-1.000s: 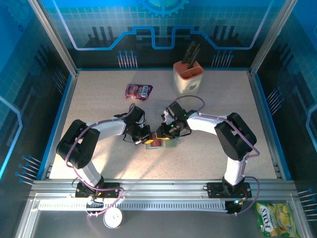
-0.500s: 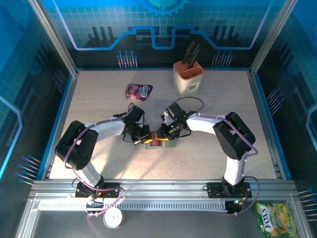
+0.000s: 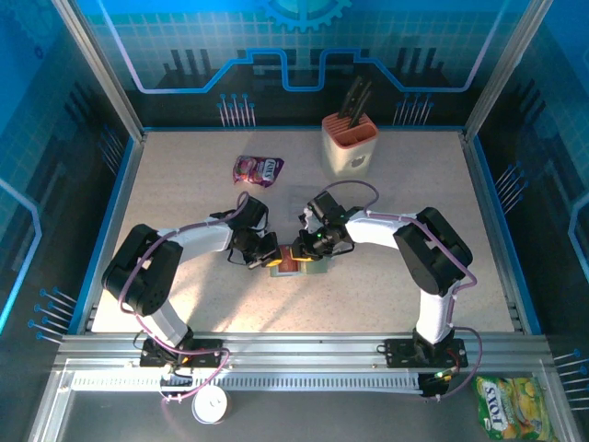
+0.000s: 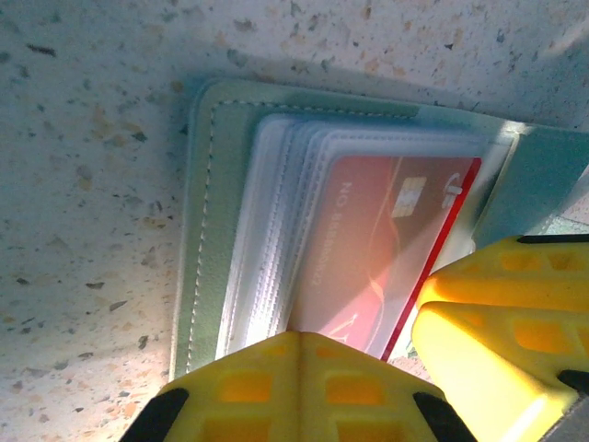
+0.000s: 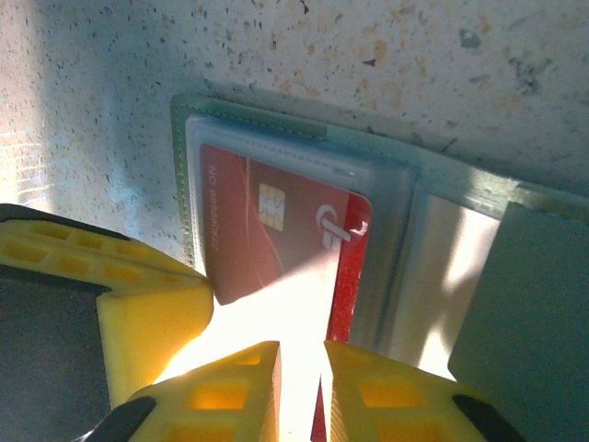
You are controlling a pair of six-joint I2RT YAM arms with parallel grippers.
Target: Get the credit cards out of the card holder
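A: While the wallet (image 3: 316,269) lies open mid-table, its red card (image 5: 276,230) sleeved, how do I pull?
B: Left gripper (image 3: 273,261), closed at the wallet's 9 o'clock, must pin it; I'd draw straight along the sleeve. Right gripper (image 5: 301,387) sits nearly closed round the card's edge; whether it grips, I cannot tell.
A: Since a second ago?
B: Right jaws narrowed; wallet unmoved.

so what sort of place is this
Probably a robot lab cell: two arms bolted to a rail, a speckled table walled by blue printed panels, staged props like the knife block.
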